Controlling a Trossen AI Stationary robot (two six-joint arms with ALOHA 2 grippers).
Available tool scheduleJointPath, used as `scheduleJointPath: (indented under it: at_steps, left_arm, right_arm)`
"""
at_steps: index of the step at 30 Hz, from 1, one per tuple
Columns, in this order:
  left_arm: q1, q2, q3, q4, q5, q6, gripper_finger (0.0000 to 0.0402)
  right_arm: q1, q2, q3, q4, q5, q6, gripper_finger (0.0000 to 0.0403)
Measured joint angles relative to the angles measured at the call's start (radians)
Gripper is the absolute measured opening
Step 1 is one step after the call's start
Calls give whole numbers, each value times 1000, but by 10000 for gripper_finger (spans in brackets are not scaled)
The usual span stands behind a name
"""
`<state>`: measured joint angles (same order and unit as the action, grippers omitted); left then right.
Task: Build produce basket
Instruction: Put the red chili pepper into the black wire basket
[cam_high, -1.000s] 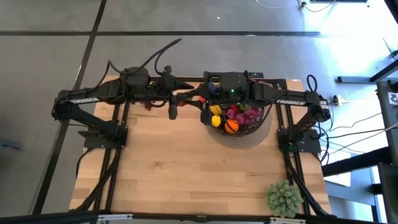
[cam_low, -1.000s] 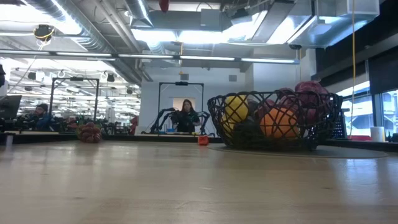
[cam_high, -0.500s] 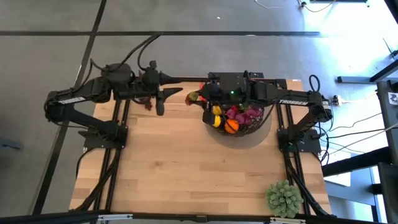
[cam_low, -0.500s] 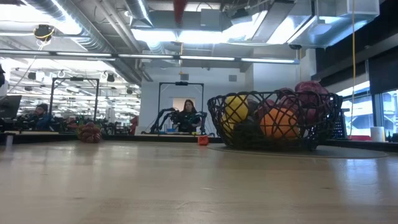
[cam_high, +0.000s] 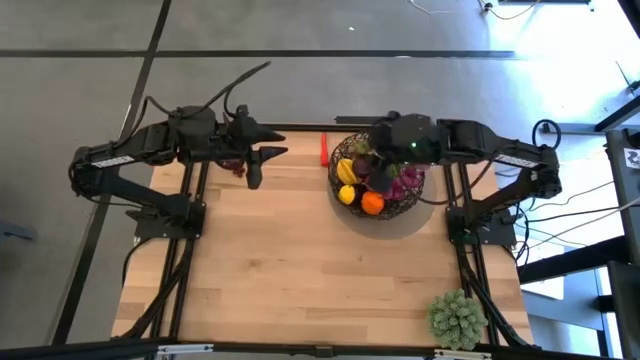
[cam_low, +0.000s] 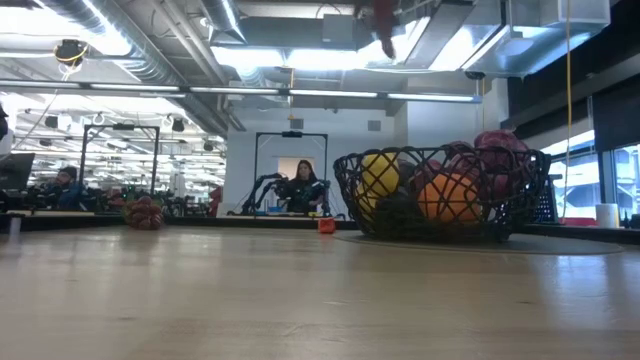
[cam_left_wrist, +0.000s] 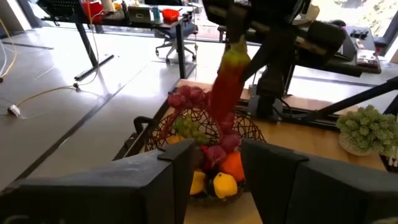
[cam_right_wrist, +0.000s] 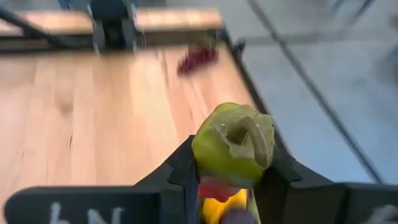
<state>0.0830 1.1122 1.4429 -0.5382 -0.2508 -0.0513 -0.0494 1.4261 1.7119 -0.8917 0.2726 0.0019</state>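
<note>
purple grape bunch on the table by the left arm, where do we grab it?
Grip the grape bunch across its middle, coming straight down from above with the left tool, which is close beside it. It lies low on the table as a lumpy mound, and no stem shows to pinch.

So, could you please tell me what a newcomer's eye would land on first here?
Probably the round dark open-weave basket at the table's far right side, heaped with an orange, yellow fruits and purple leaves. Above it, the right gripper is shut on a long red chilli with a green stem end. The left gripper hangs open by the far edge.
</note>
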Motion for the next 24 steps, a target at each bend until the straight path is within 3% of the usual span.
scheduleJointPath:
  at_steps: [13, 24]
  left_arm:
    - [0, 0, 0, 7, 1, 1, 121]
    - [0, 13, 0, 0, 1, 1, 121]
  right_arm:
    - [20, -27, -3, -507, 37, 410, 98]
    - [89, -30, -258, -340, 20, 536, 98]
